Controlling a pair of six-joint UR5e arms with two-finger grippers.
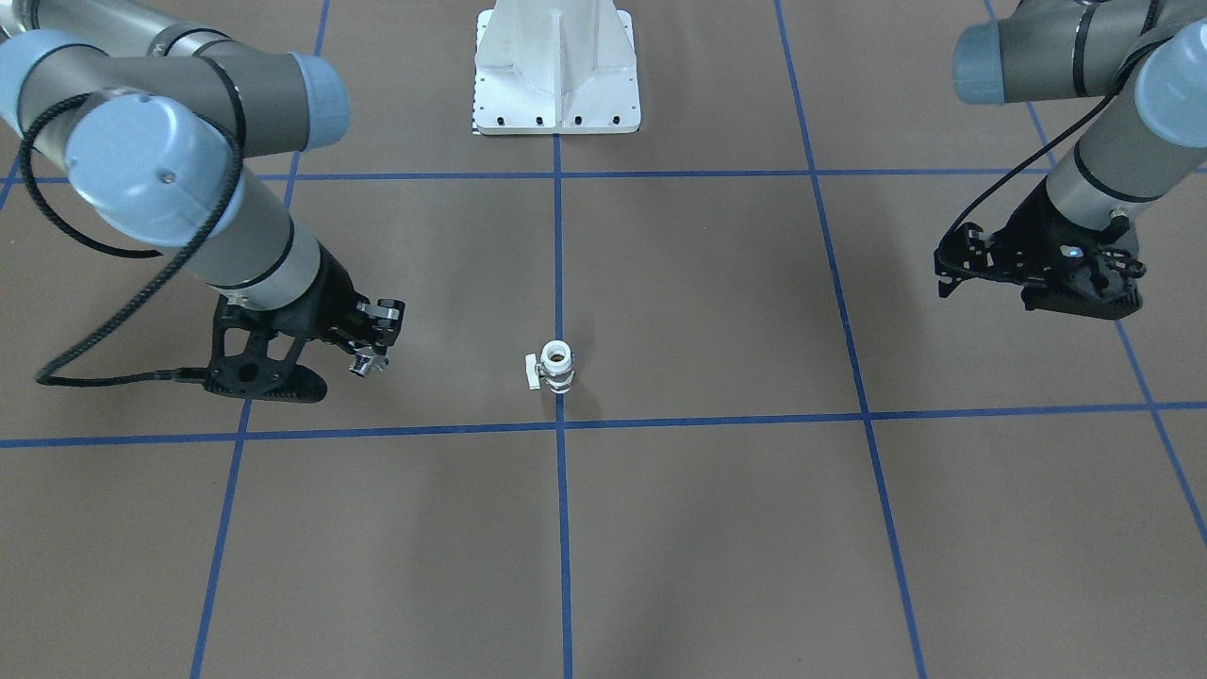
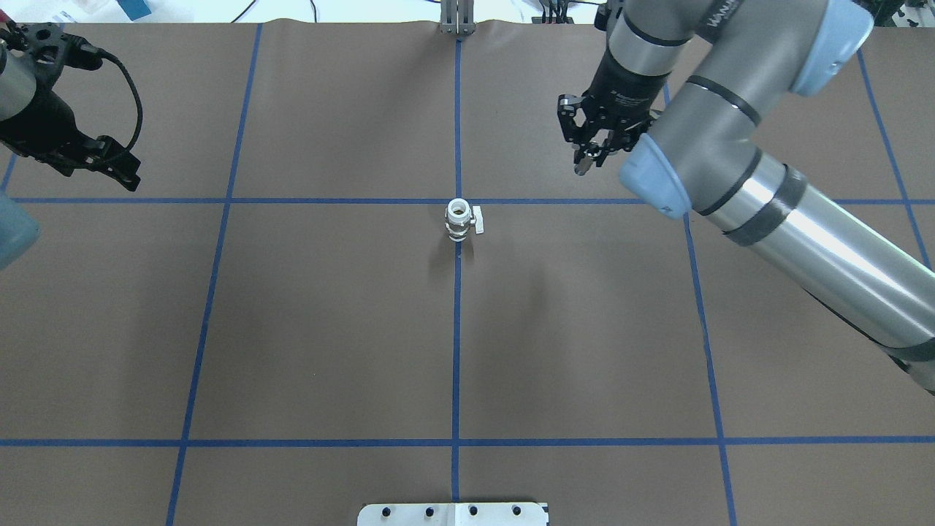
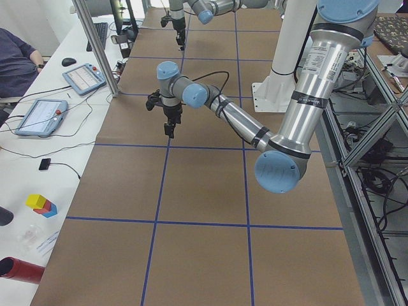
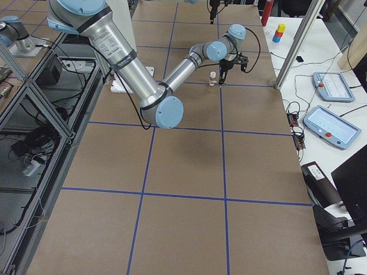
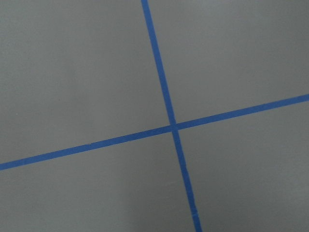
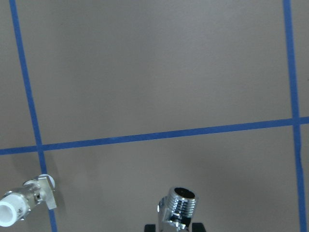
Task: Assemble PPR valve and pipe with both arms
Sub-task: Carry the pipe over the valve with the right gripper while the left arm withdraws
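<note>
Metal, small and likely slick, the pipe [image 6: 178, 209] hangs clamped in the right fingers [image 1: 382, 330], near the PPR valve [image 2: 461, 220] upright on the tabletop [image 2: 329, 329]. Light and tippy, I'd guess: grip its ringed body. Left fingers [image 2: 117, 169]: empty; whether open, cannot tell.

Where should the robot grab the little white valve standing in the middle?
Probably grip the valve by its ringed body, below the collar, left hand coming from the robot's left. It stands upright, its handle pokes right, and the open top should stay free for the pipe.
</note>
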